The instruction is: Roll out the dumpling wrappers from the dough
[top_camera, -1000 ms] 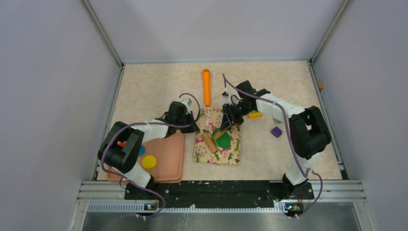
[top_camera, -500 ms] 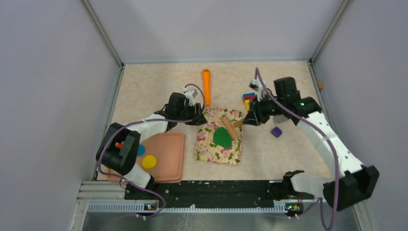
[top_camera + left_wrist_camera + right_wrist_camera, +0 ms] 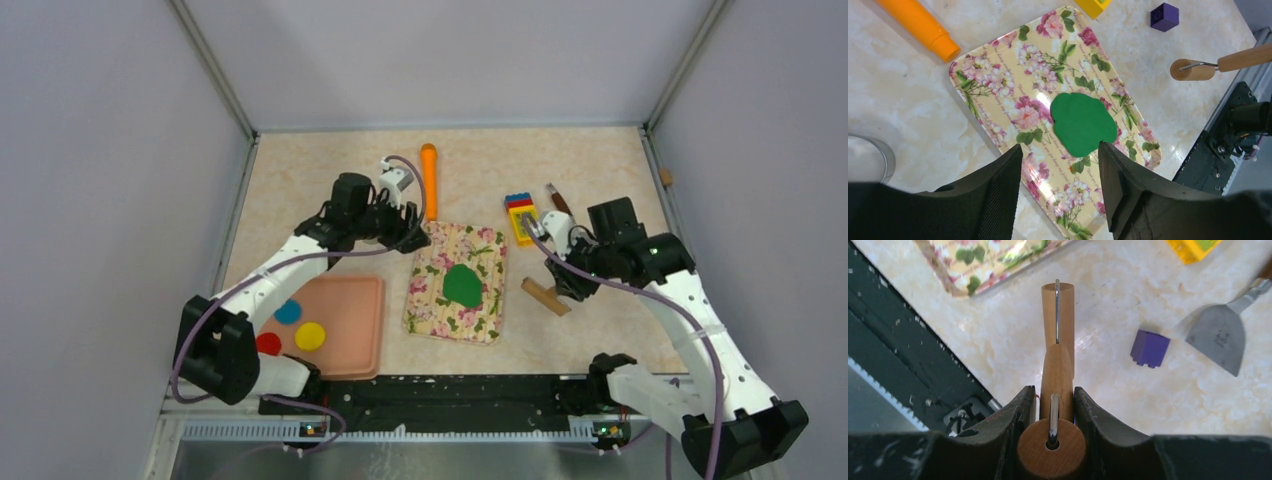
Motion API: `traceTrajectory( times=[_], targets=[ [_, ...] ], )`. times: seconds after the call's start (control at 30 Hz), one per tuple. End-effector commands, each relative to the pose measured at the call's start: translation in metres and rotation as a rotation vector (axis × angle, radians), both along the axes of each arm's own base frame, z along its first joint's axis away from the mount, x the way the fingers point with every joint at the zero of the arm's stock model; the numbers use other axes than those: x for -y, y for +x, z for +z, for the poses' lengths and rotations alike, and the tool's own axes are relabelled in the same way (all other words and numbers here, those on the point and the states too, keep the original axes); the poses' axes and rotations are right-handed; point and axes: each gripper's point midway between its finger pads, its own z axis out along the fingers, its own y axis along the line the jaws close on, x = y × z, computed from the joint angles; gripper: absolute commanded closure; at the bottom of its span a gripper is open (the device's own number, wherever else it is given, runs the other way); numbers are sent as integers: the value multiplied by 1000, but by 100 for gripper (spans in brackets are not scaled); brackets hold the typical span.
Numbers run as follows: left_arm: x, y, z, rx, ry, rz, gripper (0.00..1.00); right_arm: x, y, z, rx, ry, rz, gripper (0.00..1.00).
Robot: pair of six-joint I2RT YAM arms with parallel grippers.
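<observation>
Two arms flank the floral mat [image 3: 480, 245], and only one carries a tool. The right end effector [image 3: 1053, 392] is clamped narrowly on the handle of the small wooden roller [image 3: 545, 296], which sits just off the mat's right edge, over the bare surface [image 3: 320, 190]. The left end effector [image 3: 1059, 152] hovers over the mat's far left corner with its jaws wide apart and nothing between them.

The dough [image 3: 462, 286] lies flat at the middle of the mat. It is a dark green piece with a lobed, ragged outline, only slightly longer along the mat's long side than across it. From the right end effector it lies to the left, across the mat's right edge. The roller's long axis runs slantwise to that edge, one end aimed toward the mat.

The arms look about equally near, but the roller's tip seems closest to the dough, so any further rolling most likely falls to the right arm. It would have to carry the roller leftward and square it to the dough.

Left of the mat, a pink tray [image 3: 360, 320] holds the dumpling wrappers [image 3: 309, 335]: one blue, one yellow and one red.
</observation>
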Motion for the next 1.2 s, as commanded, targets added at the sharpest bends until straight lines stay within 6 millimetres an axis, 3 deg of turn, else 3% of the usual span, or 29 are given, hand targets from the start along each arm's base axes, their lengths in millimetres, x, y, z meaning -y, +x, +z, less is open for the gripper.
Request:
traceTrajectory(
  times=[0.0,0.2,0.37,0.43,0.63,0.73,0.87,1.0,1.17],
  targets=[
    [-1,-13,34,108,-1,-97,39,8,-31,-24,-134,-52,125,100],
    [-13,-26,47,172,56,-162,37,-9,-47,-33,-333,80,201,100],
    [-26,-36,42,167,113,-160,36,-4,-51,-60,-528,81,225,100],
    [-29,-41,39,152,118,-165,36,2,-47,-71,-584,69,224,94],
    [-34,-45,34,133,102,-156,36,22,23,-76,-375,59,116,59],
    [-39,-40,31,119,93,-126,35,40,64,-71,-245,-3,55,36],
    [-45,-30,29,116,106,-79,32,70,111,-29,-86,-62,-14,31],
    [-51,-16,30,171,159,-67,31,73,124,30,36,-63,-34,26],
    [-80,30,34,277,349,68,30,77,141,117,337,-15,-216,24]
  ],
)
